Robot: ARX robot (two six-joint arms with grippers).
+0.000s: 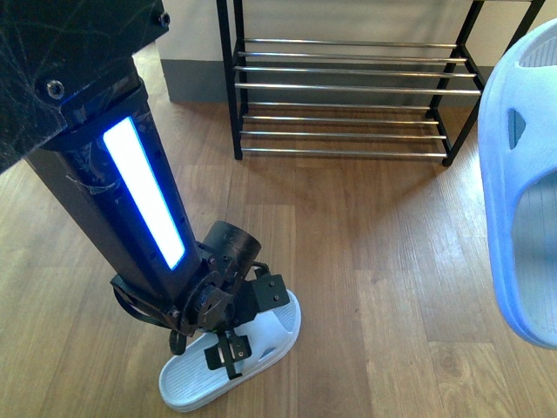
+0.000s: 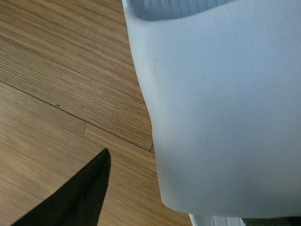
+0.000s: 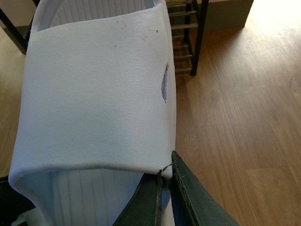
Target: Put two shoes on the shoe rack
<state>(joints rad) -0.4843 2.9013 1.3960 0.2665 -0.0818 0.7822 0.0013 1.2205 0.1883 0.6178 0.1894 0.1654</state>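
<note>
One pale blue rubber slide sandal (image 1: 231, 353) lies on the wood floor, well short of the black chrome-barred shoe rack (image 1: 348, 87), under the left gripper (image 1: 228, 341), whose grip I cannot tell. The right gripper (image 3: 165, 181) pinches a second pale blue sandal (image 3: 101, 94), raised nearer the rack.

Home entryway: wood floor (image 1: 365, 261), shoe rack (image 1: 348, 96).

Floor: wood-plank floor (image 1: 365, 261), light brown.
On it, far side: black shoe rack (image 1: 348, 87), chrome bars, standing by the wall.
On it, near side: pale blue slide sandal (image 1: 196, 379), sole down.
</note>
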